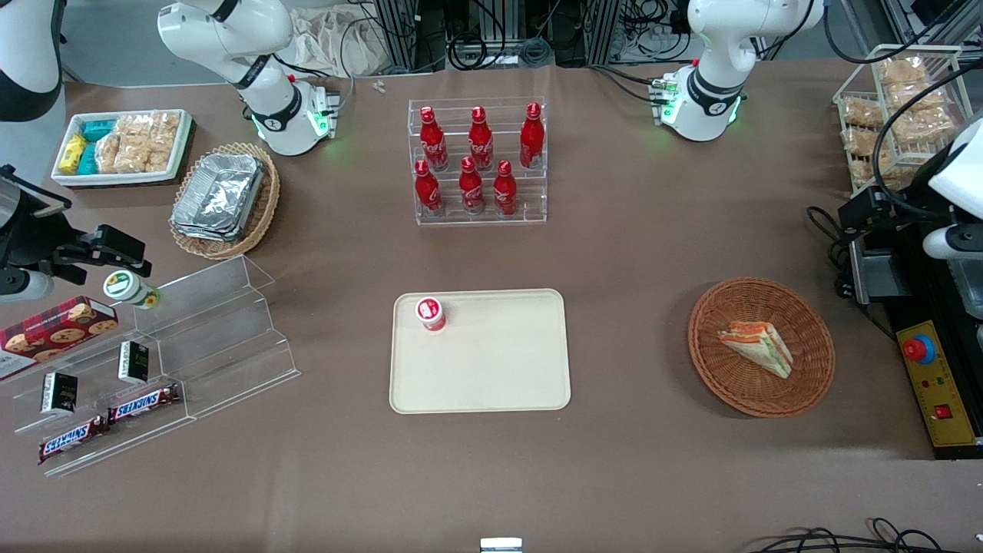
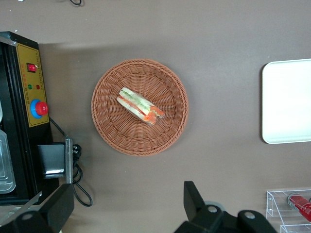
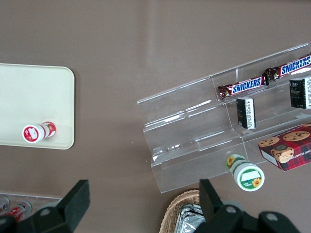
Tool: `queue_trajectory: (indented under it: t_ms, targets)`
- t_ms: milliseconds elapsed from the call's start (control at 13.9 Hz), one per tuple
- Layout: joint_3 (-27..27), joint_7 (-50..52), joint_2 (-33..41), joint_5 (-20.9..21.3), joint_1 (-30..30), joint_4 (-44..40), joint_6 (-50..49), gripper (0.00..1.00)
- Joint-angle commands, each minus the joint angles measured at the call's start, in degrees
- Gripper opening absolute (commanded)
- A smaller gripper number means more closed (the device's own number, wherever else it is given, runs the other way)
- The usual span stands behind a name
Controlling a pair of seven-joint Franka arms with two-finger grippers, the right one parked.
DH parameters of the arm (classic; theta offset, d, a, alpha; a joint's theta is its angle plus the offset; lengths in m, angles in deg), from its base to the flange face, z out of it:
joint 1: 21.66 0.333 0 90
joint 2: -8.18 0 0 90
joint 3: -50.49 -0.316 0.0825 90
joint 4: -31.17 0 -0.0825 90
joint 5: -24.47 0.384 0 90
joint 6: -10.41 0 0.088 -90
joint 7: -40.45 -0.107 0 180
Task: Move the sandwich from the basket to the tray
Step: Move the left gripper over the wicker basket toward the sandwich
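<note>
The tray [image 1: 491, 369] lies mid-surface with a small red-capped bottle [image 1: 431, 313] standing in one corner. Toward the working arm's end sits the basket [image 1: 806, 384], and the sandwich [image 1: 756, 347] lies in its middle, untouched. The gripper [image 2: 127, 189] hangs high over the bare surface beside the basket, its jaws spread wide and holding nothing.

Risks, as I judge them: on the tray, a careless set-down near that corner could topple the bottle. In the basket, the wedge lies on its side, so jaws closing across the slanted faces may slip. Too hard a squeeze would crush the bread or push out the filling. A descent that is off-centre could catch the raised woven rim and drag the light basket.

The tray is smooth cream plastic, rectangular with rounded corners and a low lip. The basket is round, shallow, ribbed reddish-brown wicker. The sandwich is a soft pale triangle with orange and green layers, possibly film-wrapped, though I cannot be sure.
</note>
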Motion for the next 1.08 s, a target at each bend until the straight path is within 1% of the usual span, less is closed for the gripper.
queue_trajectory:
  t_ms: [0, 360, 577, 1009]
  targets:
    - [-0.69, 0.64, 0.65, 0.29, -0.61, -0.78, -1.55, 1.00]
    - [-0.70, -0.32, 0.21, 0.91, -0.43, 0.10, -1.90, 1.00]
    - [-0.69, -0.24, 0.12, 0.11, -0.43, 3.51, -1.47, 1.00]
    - [-0.78, 0.64, 0.65, 0.11, -0.26, 16.43, 11.18, 1.00]
